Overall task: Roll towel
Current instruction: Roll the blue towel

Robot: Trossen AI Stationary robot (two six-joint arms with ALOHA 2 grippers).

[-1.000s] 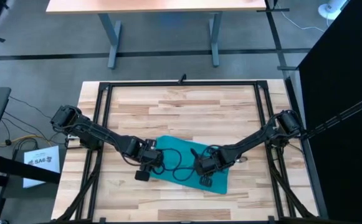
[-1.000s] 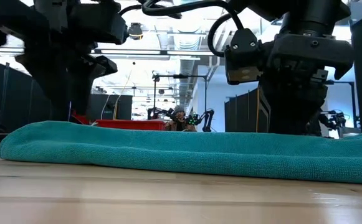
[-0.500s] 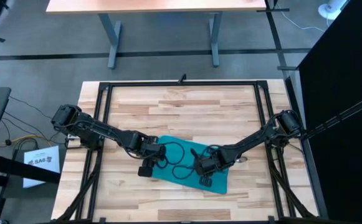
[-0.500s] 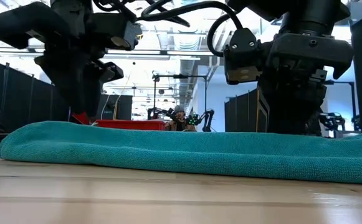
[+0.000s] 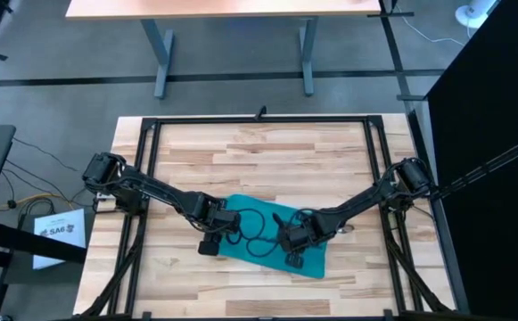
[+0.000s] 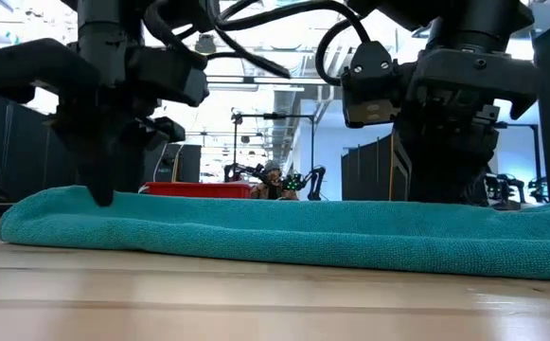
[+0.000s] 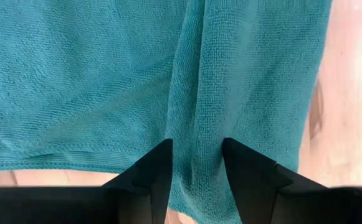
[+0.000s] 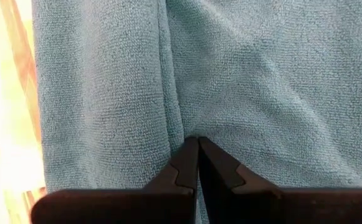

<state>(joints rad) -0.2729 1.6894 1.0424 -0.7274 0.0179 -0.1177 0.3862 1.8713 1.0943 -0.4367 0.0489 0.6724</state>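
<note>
The teal towel (image 5: 272, 239) lies flat on the wooden table, folded into a long band that shows as a low strip in the low view (image 6: 284, 232). My left gripper (image 5: 214, 234) stands over the towel's left end, open, pointing down. In the left wrist view (image 7: 196, 149) its fingers straddle the edge of a folded-over layer (image 7: 179, 93). My right gripper (image 5: 292, 248) is at the towel's right part, shut on the cloth (image 8: 197, 144). My left gripper comes from above, and the tips of its fingers (image 7: 163, 155) rest on the towel's top near its left end (image 6: 99, 194). The layer edge (image 7: 176, 127) runs between them. The towel lies flat on the table. My right gripper points down with its shut fingertips (image 8: 187, 155) at the edge of a fold (image 8: 173, 118) in the towel. The fingers hide how much cloth is between them. The towel stays on the table there, slack.
Black frame rails (image 5: 148, 187) run along the table's left, right and far sides. Loose arm cables (image 5: 251, 234) loop over the towel between the grippers. Bare wood (image 5: 267, 160) lies beyond the towel. A red box (image 6: 199, 188) shows behind the towel in the low view.
My left gripper has gone toward the table's right edge and come down from above the towel's left end until its fingertips meet the cloth. The towel has kept its shape and place.
</note>
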